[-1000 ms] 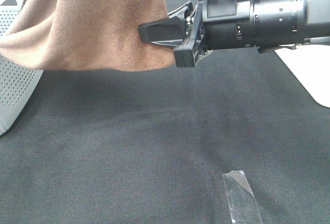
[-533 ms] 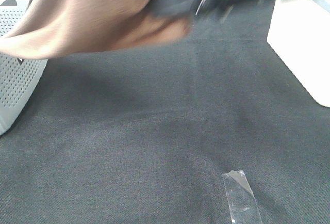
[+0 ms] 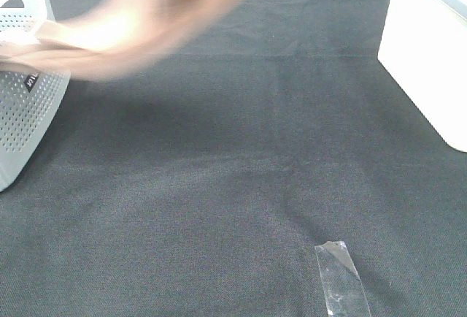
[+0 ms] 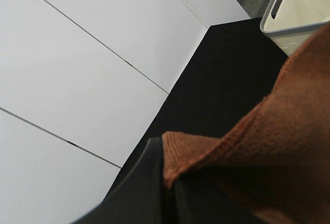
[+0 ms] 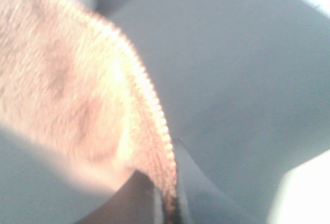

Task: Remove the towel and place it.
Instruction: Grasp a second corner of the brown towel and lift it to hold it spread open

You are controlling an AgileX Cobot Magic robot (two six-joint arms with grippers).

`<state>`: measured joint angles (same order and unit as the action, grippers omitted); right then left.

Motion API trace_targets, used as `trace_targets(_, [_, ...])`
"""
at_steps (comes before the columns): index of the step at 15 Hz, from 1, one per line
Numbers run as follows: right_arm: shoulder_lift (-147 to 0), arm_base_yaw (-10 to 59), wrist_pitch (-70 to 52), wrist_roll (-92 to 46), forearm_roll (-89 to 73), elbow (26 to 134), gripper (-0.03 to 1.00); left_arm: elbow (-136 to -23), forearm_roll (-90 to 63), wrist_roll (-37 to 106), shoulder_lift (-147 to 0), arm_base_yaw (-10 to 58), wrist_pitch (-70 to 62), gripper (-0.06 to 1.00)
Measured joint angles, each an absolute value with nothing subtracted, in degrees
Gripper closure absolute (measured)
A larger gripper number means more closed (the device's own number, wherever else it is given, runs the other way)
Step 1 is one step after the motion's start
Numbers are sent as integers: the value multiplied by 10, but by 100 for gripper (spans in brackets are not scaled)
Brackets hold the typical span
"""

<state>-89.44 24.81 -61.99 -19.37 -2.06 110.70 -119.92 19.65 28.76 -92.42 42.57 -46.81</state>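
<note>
Over the far left of the black woven table cloth [image 3: 241, 171], the blurred brown fuzzy microfibre towel [image 3: 139, 17] hangs above the grey perforated plastic basket [image 3: 22, 112]. The left gripper [image 4: 167, 195] and right gripper [image 5: 165, 201] each pinch its hem.

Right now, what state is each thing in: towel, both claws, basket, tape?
towel, in the air, blurred, gripped at its edge.
left claw, shut on the towel.
right claw, shut on the towel.
basket, on the black cloth, towel over its rim.
tape, flat on the cloth.
</note>
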Motion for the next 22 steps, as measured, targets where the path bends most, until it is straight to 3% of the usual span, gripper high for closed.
trace_targets(6, [-1051,248,-589,-215,87,1359,97,-1199,79,375,-994,295,-347,94])
trace_targets(9, [-1087,248,-430,-202,140,1375,97,-1199,79,396,-1033,273,-134,94])
trace_targets(14, [-1118,236,-219,-106,177,1375,97,-1199,81,398,-1085,239,80,94])
trace_targets(22, [-1141,215,-156,-93,167,1375,97,-1199,76,341,-1109,217,163,94])
